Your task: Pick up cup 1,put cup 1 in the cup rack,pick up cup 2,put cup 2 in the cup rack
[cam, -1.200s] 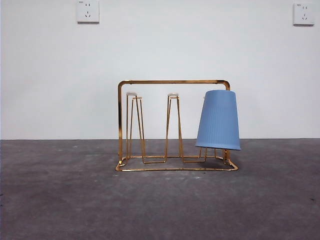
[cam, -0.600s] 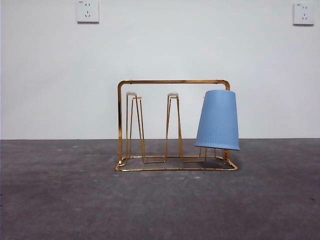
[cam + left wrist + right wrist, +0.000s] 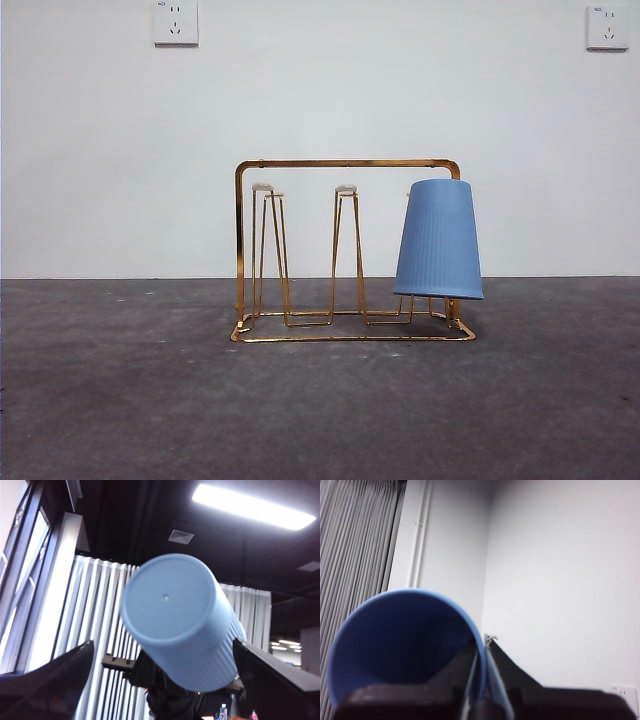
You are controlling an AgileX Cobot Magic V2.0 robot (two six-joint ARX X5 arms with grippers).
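The gold wire cup rack (image 3: pixel 350 330) stands mid-table in the front view. One ribbed blue cup (image 3: pixel 438 240) hangs upside down on its right peg, slightly tilted. No arm shows in that view. In the right wrist view my right gripper (image 3: pixel 482 647) is shut on the rim of a second blue cup (image 3: pixel 395 640), one jaw inside it and one outside. The left wrist view shows that second cup (image 3: pixel 180 625) base-first, up in the air, with the right arm's black gripper behind it. My left gripper (image 3: pixel 163 641) is open, its jaws wide on either side of the cup and apart from it.
The rack's left peg (image 3: pixel 266 250) and middle peg (image 3: pixel 346 250) are bare. Dark grey table (image 3: pixel 120 400) spreads around the rack. A white wall with two sockets (image 3: pixel 176 22) stands behind it.
The cup on the rack has rocked slightly on its peg, its lower rim swinging a little left and then right. The rack has not moved.
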